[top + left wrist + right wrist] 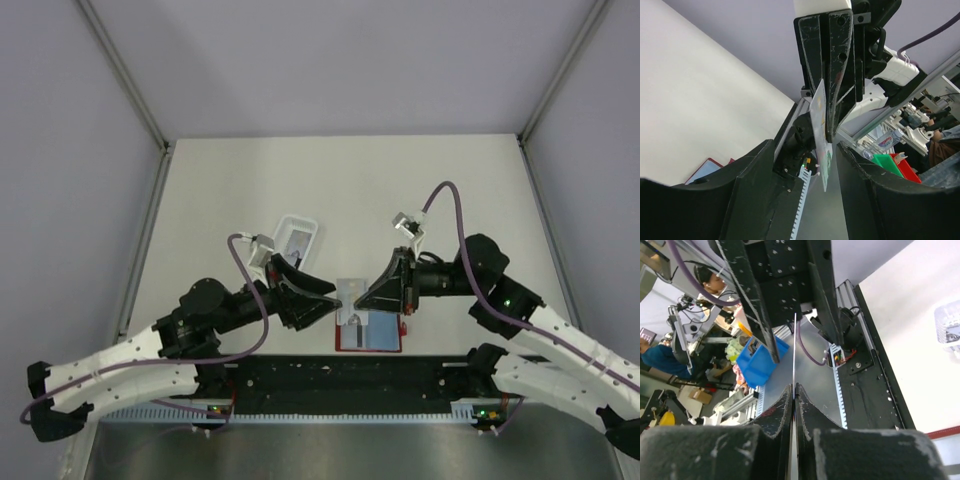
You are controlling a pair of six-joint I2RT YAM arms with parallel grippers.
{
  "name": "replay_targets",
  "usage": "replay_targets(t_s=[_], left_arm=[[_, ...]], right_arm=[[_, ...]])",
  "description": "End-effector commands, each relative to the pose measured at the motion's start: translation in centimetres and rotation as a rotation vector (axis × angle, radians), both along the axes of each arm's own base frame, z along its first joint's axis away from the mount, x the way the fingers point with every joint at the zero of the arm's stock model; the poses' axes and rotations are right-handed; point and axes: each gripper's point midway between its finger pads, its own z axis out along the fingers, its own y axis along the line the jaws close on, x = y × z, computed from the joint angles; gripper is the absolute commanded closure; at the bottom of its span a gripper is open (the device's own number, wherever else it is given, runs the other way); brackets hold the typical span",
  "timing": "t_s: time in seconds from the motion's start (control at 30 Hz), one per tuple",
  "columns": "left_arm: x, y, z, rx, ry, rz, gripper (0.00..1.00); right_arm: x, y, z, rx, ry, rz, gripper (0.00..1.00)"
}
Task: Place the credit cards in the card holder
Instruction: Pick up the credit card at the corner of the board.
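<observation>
Your right end effector (794,389) was clamped on a card (794,340), held edge-up high above the holder (385,338). The left end effector (804,147) sat apart around its other end. Looked like a regrip; next, close left before right releases.

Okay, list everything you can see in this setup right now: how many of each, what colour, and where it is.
credit card: one, pale grey, held on edge in the air between the two hands, high above the card holder
card holder: one, red with a pale inside, lying open near the table's near edge
tray: one, white, on the table left of centre; contents too small to tell
table: one, white, under everything
rail: one, black, along the near edge by the arm bases
right hand: one, black, shut on the credit card
left hand: one, black, open, a finger on either side of the credit card
</observation>
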Motion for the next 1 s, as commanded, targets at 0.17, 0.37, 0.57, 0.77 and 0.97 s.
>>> replay_targets(t_s=[0.17,0.37,0.57,0.77,0.97], left_arm=[[-1.5,-1.3,1.9,-0.071,-0.043,-0.114,0.56],[-1.8,-2.1,2.0,-0.077,-0.033,-0.15,1.0],[-1.5,-2.1,2.0,-0.117,-0.006,-0.136,1.0],[-0.4,-1.5,2.1,-0.18,0.024,-0.068,1.0],[0.3,-1.2,2.3,-0.231,0.042,-0.027,1.0]], right_arm=[[-0.3,0.0,1.9,0.098,-0.035,0.027,1.0],[0.1,0.1,2.1,0.11,-0.032,0.01,1.0],[2.1,0.0,2.8,0.178,-0.021,-0.125,0.96],[3.6,-0.7,4.2,0.306,-0.014,-0.235,0.83],[3.8,-0.8,4.7,0.4,0.001,-0.244,0.87]])
